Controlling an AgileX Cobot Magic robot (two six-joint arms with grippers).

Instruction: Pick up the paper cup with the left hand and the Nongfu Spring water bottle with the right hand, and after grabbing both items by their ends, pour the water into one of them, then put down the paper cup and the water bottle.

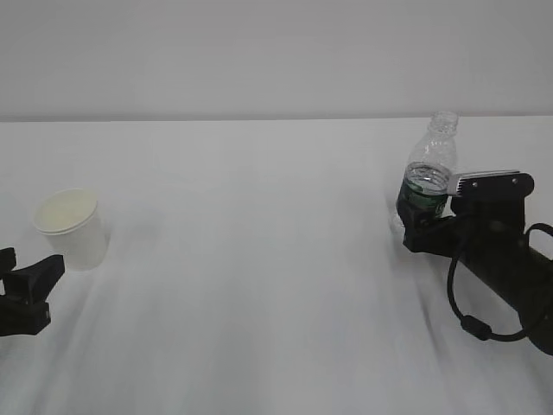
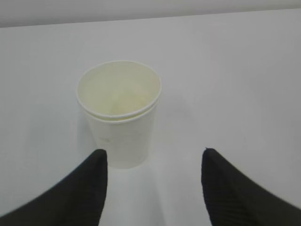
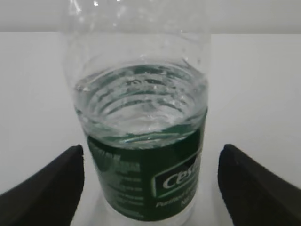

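From outside, the paper cup (image 1: 71, 228) stood far left of the water bottle (image 1: 428, 177). At the left wrist, the left hand (image 2: 153, 181) was spread, just short of it — light, crushable. At the right wrist, the right hand (image 3: 150, 181) gaped around the bottle's label band — water (image 3: 141, 101) made it heavier, slippery.

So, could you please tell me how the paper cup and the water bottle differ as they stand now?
The paper cup is short, white and opaque; the water bottle is taller, clear, with a dark green label. The cup looks empty, while the bottle holds water. Both stand upright on the table, only the bottle between open jaws.
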